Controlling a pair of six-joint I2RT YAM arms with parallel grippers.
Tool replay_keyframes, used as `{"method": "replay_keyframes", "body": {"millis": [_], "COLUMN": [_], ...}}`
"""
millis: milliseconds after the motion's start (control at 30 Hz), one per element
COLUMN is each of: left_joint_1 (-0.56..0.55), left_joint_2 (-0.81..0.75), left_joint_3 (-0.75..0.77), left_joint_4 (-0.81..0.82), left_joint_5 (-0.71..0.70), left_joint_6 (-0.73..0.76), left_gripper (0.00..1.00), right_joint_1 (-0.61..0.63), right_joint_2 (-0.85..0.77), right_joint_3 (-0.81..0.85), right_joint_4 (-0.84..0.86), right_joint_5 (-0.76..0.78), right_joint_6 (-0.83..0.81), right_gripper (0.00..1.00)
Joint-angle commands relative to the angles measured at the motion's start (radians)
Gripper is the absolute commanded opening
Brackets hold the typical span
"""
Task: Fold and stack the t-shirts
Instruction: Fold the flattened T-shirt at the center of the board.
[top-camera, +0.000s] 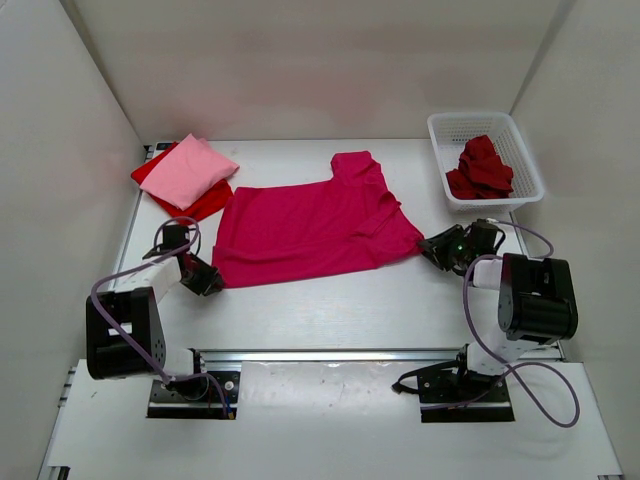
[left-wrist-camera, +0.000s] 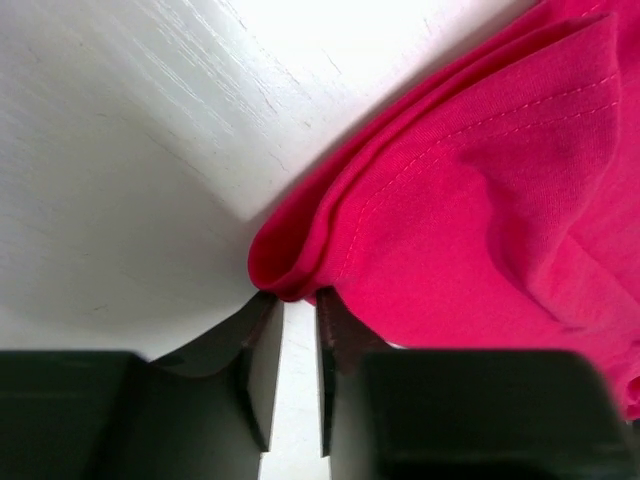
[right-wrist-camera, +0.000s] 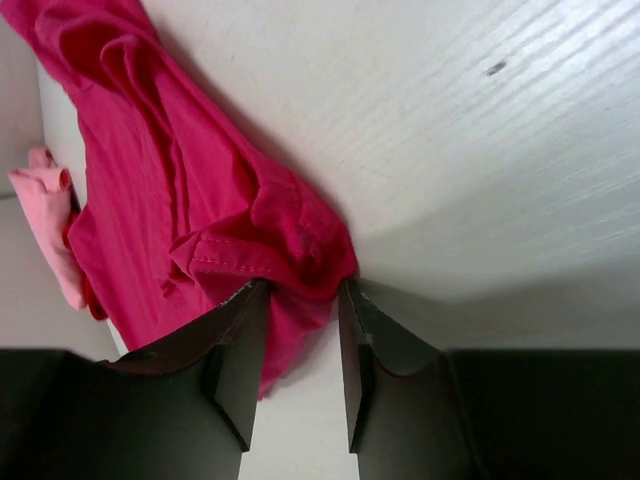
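Lab test cell: white walls (top-camera: 300, 60), aluminium rail (top-camera: 330, 355)

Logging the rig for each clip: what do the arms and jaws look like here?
Both the left arm and right arm are white and black, with boxy blocks at the joints, on black base plates. A greyish-purple cable loops along each. The jaws are flat, dark, wedge-shaped plates. A small green light shows near the right wrist.

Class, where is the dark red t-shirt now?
In the top view, the dark red t-shirt lies bunched inside the white basket in the far right corner of the table.
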Motion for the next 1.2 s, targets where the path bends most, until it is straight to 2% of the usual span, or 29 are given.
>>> {"method": "replay_keyframes", "body": {"millis": [0,67,167,233,300,333,500,600,667,767,900,967,1033,1067,1100,1167], "left_joint_1": [0.003,0.009,0.004,-0.005,-0.005,-0.010,-0.006,-0.034,-0.046,-0.026,-0.022,-0.022,-0.011,-0.013,-0.008,-0.004], "left_joint_2": [-0.008,-0.008,-0.012,-0.012,-0.012,-0.011,-0.048,-0.069,-0.080,-0.094,-0.085,-0.077,-0.078,-0.078,-0.081,-0.083], "left_joint_3": [-0.047,-0.046,-0.046,-0.038,-0.028,-0.024,-0.032,-0.055,-0.082,-0.098,-0.054,-0.005,0.032,0.038,0.039,0.037], "left_joint_4": [0.036,0.033,0.053,0.053,0.033,0.033,-0.053,-0.111,-0.142,-0.195,-0.269,-0.345,-0.408,-0.425,-0.427,-0.422], "left_joint_5": [-0.052,-0.054,-0.060,-0.066,-0.072,-0.077,-0.124,-0.124,-0.103,-0.075,-0.035,-0.055,-0.099,-0.100,-0.098,-0.092], "left_joint_6": [-0.001,-0.001,0.002,0.009,0.014,0.023,0.109,0.151,0.169,0.223,0.267,0.299,0.339,0.348,0.353,0.358], "left_gripper": [0.27,0.22,0.17,0.12,0.00,0.00,0.00,0.00,0.00,0.00,0.00,0.00,0.00,0.01,0.09,0.16], "right_joint_1": [0.012,0.013,0.010,0.015,0.009,0.009,-0.028,-0.092,-0.094,-0.068,-0.145,-0.169,-0.160,-0.163,-0.166,-0.185], "right_joint_2": [0.031,0.039,0.057,0.060,0.042,0.030,-0.180,-0.307,-0.358,-0.430,-0.512,-0.558,-0.570,-0.581,-0.581,-0.598], "right_joint_3": [0.003,0.003,-0.001,0.005,0.011,0.009,-0.070,-0.101,-0.109,-0.136,-0.107,-0.072,-0.058,-0.052,-0.050,-0.025], "right_joint_4": [0.083,0.095,0.113,0.120,0.085,0.058,-0.147,-0.374,-0.545,-0.679,-0.865,-0.996,-1.060,-1.083,-1.095,-1.138], "right_joint_5": [0.068,0.074,0.060,0.055,0.055,0.063,0.085,0.062,0.063,0.040,0.051,0.080,0.114,0.117,0.131,0.161], "right_joint_6": [0.039,0.053,0.062,0.065,0.050,0.048,0.015,-0.025,-0.048,-0.054,-0.123,-0.165,-0.151,-0.166,-0.162,-0.197], "right_gripper": [0.29,0.13,0.00,0.00,0.00,0.00,0.00,0.00,0.00,0.00,0.00,0.00,0.00,0.00,0.00,0.00]}}
